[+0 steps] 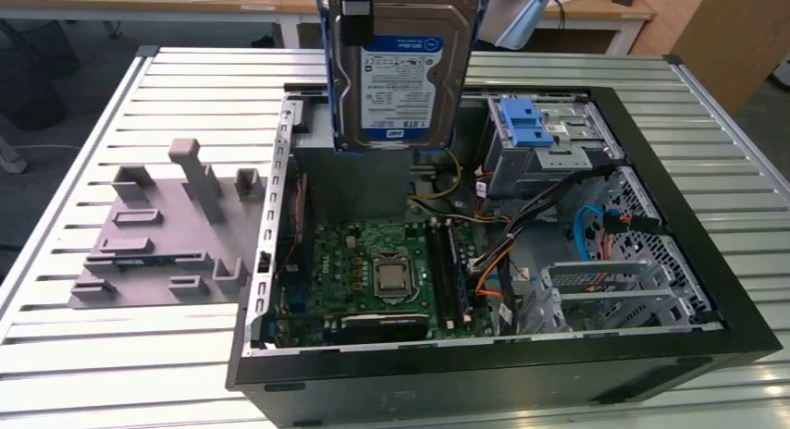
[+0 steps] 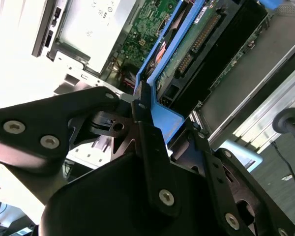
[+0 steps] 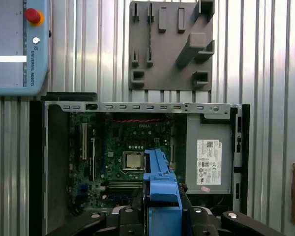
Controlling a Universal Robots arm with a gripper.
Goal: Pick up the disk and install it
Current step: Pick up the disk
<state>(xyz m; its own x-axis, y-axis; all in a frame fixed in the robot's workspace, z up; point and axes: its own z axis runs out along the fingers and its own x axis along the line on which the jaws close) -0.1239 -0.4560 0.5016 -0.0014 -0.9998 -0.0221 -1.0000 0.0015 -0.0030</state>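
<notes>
My tool is pinching the disk by the blue frame at one short end. In the second wrist view a black finger presses on either side of that frame, and the disk's green circuit board runs away from the tool.

In the exterior view the disk hangs on end below the tool with its label toward the camera. It is in the air above the open computer case, in front of the grey metal box (partly hidden behind it). I cannot tell whether the disk's lower edge touches anything.

My wrist points down into the case. The first wrist view looks along the frame onto the motherboard and the white-stickered box beside it.

Across the exterior view from its left:
- A grey fixture plate with upright blocks lies on the slatted desk, just beside the case wall.
- The motherboard lies flat on the case floor, below the hanging disk.
- Toward the exterior view's right stands a metal drive cage with a blue latch on top (orange and blue cables trail below it).

In the first wrist view, a grey pendant with a red button lies on the desk outside the case.
</notes>
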